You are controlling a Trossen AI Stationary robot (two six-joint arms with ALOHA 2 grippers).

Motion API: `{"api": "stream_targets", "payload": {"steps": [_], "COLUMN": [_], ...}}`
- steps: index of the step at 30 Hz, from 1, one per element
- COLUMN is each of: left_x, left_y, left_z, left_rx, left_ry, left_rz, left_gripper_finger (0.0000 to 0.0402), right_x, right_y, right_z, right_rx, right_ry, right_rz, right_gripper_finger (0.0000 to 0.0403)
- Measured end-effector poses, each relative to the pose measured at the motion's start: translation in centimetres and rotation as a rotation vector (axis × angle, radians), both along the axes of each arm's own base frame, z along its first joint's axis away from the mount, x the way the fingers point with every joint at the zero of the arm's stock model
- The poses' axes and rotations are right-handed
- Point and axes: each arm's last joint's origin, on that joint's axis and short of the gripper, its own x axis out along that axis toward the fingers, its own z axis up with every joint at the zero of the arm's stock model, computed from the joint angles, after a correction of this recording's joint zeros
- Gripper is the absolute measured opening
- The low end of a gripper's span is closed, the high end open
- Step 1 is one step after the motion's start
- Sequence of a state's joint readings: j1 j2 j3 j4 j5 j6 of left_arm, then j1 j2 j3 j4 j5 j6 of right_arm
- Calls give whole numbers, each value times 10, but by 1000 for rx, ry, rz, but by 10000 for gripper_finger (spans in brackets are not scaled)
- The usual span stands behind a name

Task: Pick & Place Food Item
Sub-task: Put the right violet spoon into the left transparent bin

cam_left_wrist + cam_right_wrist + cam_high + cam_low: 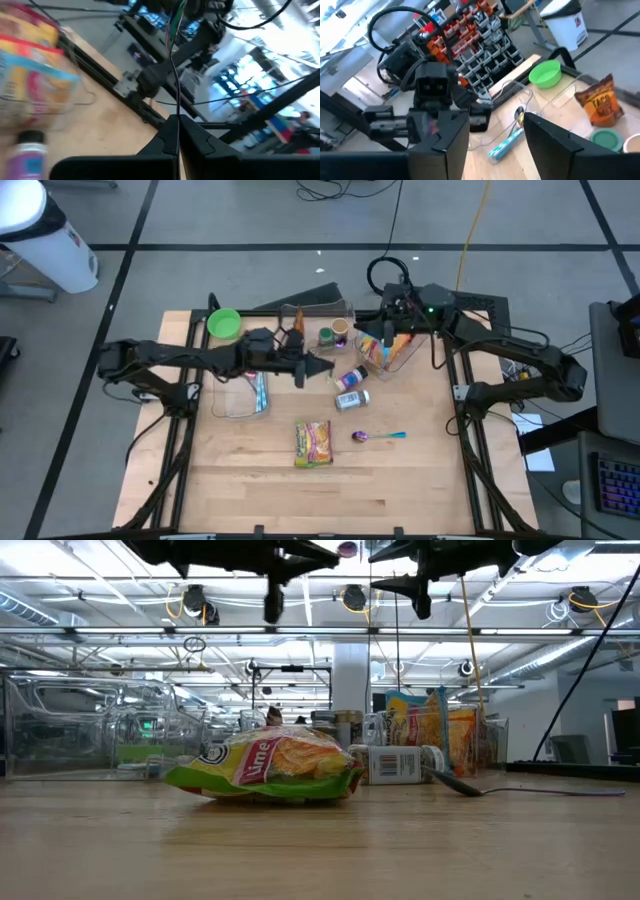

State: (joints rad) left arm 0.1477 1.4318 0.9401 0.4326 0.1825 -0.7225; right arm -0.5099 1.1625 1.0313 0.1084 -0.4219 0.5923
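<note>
A yellow-green snack bag [313, 443] [265, 768] lies flat on the wooden table [250, 500], near its middle and toward the near edge. My left gripper [326, 368] [177, 137] hovers high above the table's middle, level and shut, with a thin spoon between its fingers. My right gripper [364, 331] [495, 145] hangs high at the far right beside a clear bin of snack boxes [385, 350], open and holding nothing. The two grippers face each other a short way apart. Neither touches the bag.
Two small bottles [351, 388] lie under the grippers, and a purple spoon [378, 437] lies right of the bag. Far side: a green bowl [223, 323], a brown bag [297, 320], a cup [340, 330] and a green-lidded jar [326, 336]. A clear tray [240, 392] sits at the left.
</note>
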Motion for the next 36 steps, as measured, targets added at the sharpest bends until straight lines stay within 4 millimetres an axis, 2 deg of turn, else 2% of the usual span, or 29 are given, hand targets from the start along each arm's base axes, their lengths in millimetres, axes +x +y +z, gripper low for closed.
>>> {"api": "stream_targets", "payload": {"steps": [4,12,19,23,26,29,32,36], "left_x": [-28,-104,-182,-214,-227,-231,-230,-219], "left_y": [9,12,-2,-10,-14,-17,-18,-18], "left_z": [20,60,73,69,62,53,45,35], "left_rx": [68,161,112,42,3,-30,-50,-73], "left_ry": [38,97,174,216,281,376,466,582], "left_rz": [74,251,441,513,540,553,569,584], "left_gripper_finger": [1,1,0,0,0,0,0,0], "right_x": [-8,-14,-14,-14,-14,-14,-14,-14], "right_y": [-2,-3,-3,-3,-3,-4,-4,-4], "right_z": [6,10,9,9,9,8,4,-6], "right_rx": [-13,-51,-47,-49,-56,-53,-46,-22], "right_ry": [-20,-35,-25,-25,-23,-18,-8,15], "right_rz": [-20,-36,-36,-37,-36,-36,-37,-37], "right_gripper_finger": [189,182,180,180,178,176,176,174]}}
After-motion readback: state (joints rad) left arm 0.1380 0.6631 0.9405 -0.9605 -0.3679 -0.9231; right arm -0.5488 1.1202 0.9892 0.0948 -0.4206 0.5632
